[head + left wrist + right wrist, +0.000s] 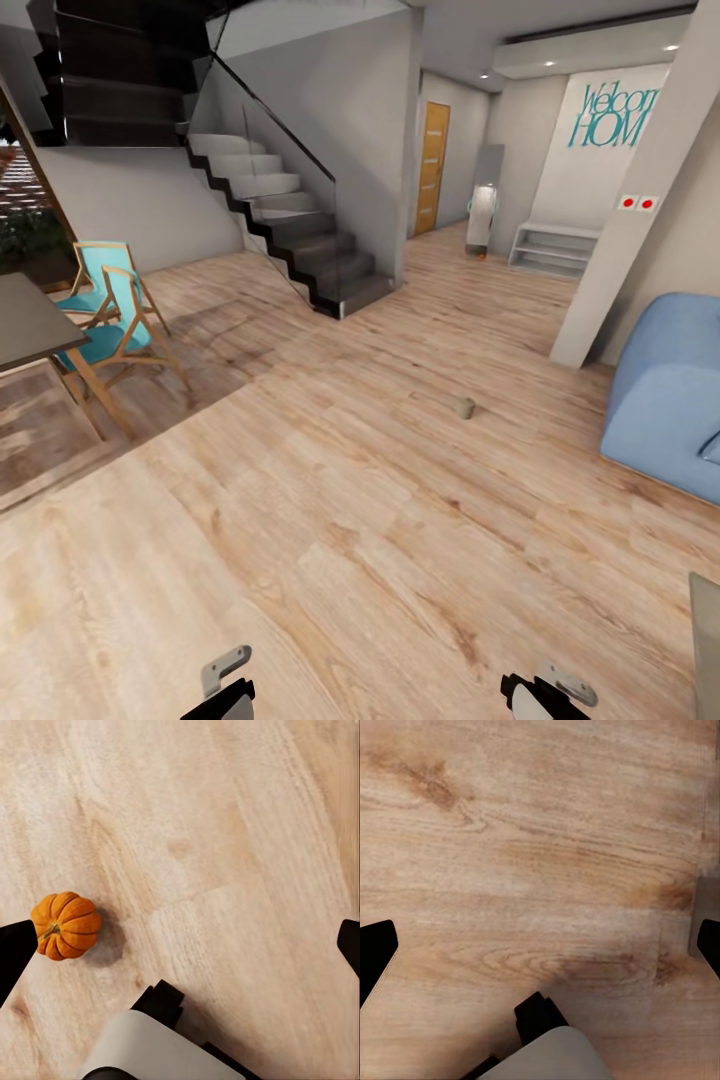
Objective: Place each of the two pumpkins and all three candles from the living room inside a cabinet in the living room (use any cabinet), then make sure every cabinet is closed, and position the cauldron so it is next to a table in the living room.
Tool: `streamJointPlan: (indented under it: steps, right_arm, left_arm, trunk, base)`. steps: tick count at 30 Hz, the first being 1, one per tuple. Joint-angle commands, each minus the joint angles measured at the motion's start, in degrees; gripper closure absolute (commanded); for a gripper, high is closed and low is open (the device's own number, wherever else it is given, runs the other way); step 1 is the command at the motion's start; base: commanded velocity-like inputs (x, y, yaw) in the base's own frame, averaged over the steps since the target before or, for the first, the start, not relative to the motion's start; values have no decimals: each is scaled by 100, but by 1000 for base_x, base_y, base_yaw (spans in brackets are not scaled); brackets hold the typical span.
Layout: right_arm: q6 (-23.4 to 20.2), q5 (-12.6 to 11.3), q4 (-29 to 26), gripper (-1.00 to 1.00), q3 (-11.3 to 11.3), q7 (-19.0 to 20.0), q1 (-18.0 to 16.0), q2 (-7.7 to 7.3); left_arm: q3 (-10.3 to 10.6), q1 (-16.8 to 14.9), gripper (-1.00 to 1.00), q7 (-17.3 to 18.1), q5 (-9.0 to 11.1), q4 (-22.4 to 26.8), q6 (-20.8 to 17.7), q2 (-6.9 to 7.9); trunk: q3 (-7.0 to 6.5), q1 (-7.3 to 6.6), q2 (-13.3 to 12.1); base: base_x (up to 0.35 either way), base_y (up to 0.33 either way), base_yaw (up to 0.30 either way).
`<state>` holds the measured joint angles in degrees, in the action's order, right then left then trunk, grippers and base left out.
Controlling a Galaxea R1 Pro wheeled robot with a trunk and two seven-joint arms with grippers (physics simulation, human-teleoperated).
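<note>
One small orange ribbed pumpkin [66, 925] sits on the wooden floor, close to one black fingertip [15, 952] of my left gripper [180, 945], which is open and holds nothing. A stubby tan candle [466, 407] lies on the floor mid-room, well ahead of both arms. My left gripper [226, 688] and right gripper [548, 690] hang low at the near edge of the head view. The right gripper [540, 945] is open over bare floorboards. The cabinet and the cauldron are out of view.
A dark table [25, 322] with two turquoise chairs [108, 318] stands at the left. A staircase [290, 235] rises at the back, a blue sofa [668, 395] sits at the right beside a pillar [640, 215], and a grey edge [706, 640] shows at the near right.
</note>
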<state>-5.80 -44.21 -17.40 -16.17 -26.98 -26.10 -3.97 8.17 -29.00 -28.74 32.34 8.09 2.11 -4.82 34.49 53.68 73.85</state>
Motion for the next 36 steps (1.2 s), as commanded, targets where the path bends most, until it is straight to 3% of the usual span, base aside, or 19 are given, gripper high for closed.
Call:
streamJointPlan:
  steps: [1,32,36]
  right_arm:
    - [0,0,0,-100,0,0,0,1]
    - [4,-2,20,-100,6,-6,0,0]
    - [268,-5,208,-100,8,-1,0,-9]
  left_arm:
    - [0,0,-100,0,0,0,0,0]
    - [1,0,-100,0,0,0,0,-2]
    - [1,0,-100,0,0,0,0,-4]
  trunk:
    - [0,0,0]
    - [0,0,0]
    - [0,0,0]
  base:
    - [202,-129,0]
    - [241,-48,0]
    - [306,-11,0]
